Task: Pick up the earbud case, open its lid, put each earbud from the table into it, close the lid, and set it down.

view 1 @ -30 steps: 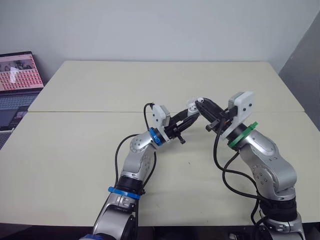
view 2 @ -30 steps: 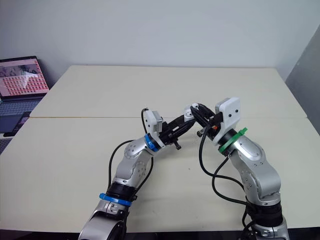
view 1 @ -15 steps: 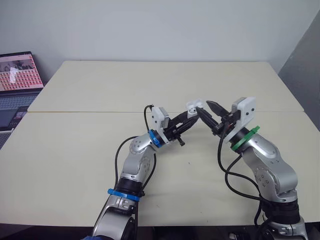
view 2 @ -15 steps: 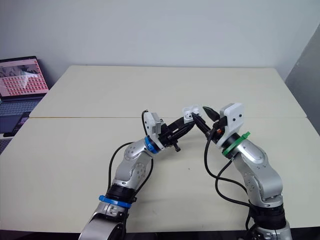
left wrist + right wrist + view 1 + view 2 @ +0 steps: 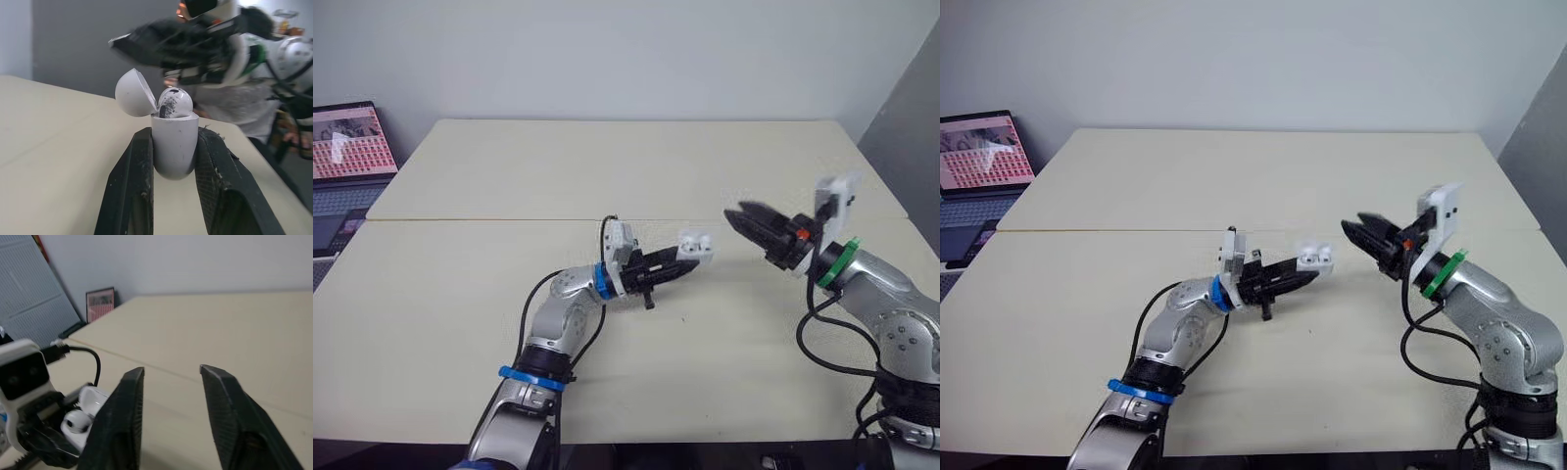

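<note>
My left gripper [image 5: 685,260] is shut on the white earbud case [image 5: 695,244], held a little above the table near its middle. The lid [image 5: 135,93] is swung open, and two white earbuds stick up out of the case body [image 5: 174,147]. The left fingers [image 5: 132,186] clamp the body from both sides. To the right of the case, a hand's width away, my right gripper [image 5: 736,219] points toward it. It is open, with nothing between its fingers [image 5: 122,416]. The right wrist view shows the open case [image 5: 83,416] in the left gripper.
The beige table [image 5: 607,166] is two tops joined along a seam [image 5: 489,219]. A laptop [image 5: 347,147] with a lit screen stands off the far left corner. A grey wall panel [image 5: 911,117] rises at the right edge.
My right gripper has drawn back to the right, away from the case, and has opened. The left arm has lowered toward the table with the case, lid still open.
</note>
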Controlling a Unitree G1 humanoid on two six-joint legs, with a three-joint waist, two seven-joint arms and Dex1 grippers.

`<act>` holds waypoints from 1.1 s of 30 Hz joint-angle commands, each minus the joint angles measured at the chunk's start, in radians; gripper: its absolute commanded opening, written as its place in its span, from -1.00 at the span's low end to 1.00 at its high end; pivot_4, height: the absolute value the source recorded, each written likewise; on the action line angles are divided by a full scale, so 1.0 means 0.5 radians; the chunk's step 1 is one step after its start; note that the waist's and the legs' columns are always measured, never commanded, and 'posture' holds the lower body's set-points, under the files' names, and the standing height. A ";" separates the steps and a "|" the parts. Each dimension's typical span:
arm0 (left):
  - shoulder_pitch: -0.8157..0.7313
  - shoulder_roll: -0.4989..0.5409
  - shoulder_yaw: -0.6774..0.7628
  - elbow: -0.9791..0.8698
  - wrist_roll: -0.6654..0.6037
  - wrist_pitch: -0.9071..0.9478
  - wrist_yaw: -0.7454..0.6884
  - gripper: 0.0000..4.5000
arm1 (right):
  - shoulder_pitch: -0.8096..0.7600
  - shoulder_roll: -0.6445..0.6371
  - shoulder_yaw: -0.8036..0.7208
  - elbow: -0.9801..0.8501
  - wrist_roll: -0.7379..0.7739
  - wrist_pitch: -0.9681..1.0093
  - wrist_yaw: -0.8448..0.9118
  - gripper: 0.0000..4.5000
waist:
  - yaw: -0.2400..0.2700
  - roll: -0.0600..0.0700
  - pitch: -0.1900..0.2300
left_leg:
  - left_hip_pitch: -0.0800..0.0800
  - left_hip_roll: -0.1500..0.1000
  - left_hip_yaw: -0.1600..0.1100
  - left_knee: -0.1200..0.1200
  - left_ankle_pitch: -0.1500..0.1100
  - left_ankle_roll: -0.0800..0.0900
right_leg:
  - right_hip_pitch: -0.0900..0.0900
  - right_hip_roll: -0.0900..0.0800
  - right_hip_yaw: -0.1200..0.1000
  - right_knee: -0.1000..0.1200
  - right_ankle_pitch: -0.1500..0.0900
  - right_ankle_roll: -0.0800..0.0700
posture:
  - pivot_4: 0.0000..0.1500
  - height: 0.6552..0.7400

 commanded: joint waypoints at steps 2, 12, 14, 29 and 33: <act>-0.011 0.028 -0.025 -0.100 -0.091 0.112 -0.179 -0.66 | -0.010 -0.097 0.084 0.030 -0.041 0.031 0.142 -0.97 | 0.001 0.000 0.000 | 0.000 0.000 0.000 0.000 0.000 0.000 | 0.000 0.000 0.000 0.000 0.000 0.000 | 1.00 1.00; -0.023 0.018 -0.035 -0.054 -0.026 0.166 -0.189 -0.66 | 0.002 -0.175 0.137 -0.093 0.198 0.113 0.518 -0.99 | 0.003 0.000 0.000 | 0.000 0.000 -0.001 0.000 0.000 0.000 | 0.000 -0.001 0.000 -0.001 0.000 0.000 | 1.00 1.00; -0.019 0.016 -0.033 -0.051 -0.023 0.169 -0.182 -0.66 | 0.012 -0.182 0.128 -0.118 0.235 0.122 0.546 -0.99 | 0.004 0.000 0.000 | 0.000 0.001 -0.001 0.000 0.000 0.000 | 0.001 -0.001 0.000 -0.001 0.000 0.000 | 1.00 1.00; 0.020 0.079 -0.148 -0.073 0.279 0.395 0.219 -0.66 | 0.154 -0.160 0.048 -0.051 -0.068 -0.179 0.414 -0.99 | 0.005 0.000 0.000 | 0.000 0.000 -0.002 0.001 0.000 0.000 | 0.001 -0.001 0.000 -0.001 0.000 0.000 | 1.00 1.00; 0.034 0.220 -0.260 -0.113 0.424 0.499 0.251 -0.66 | 0.417 -0.226 0.046 0.024 -0.410 -0.553 0.494 -0.99 | 0.008 0.000 0.000 | -0.001 0.000 -0.001 -0.001 0.000 0.000 | 0.000 -0.001 0.000 -0.002 0.000 0.000 | 1.00 1.00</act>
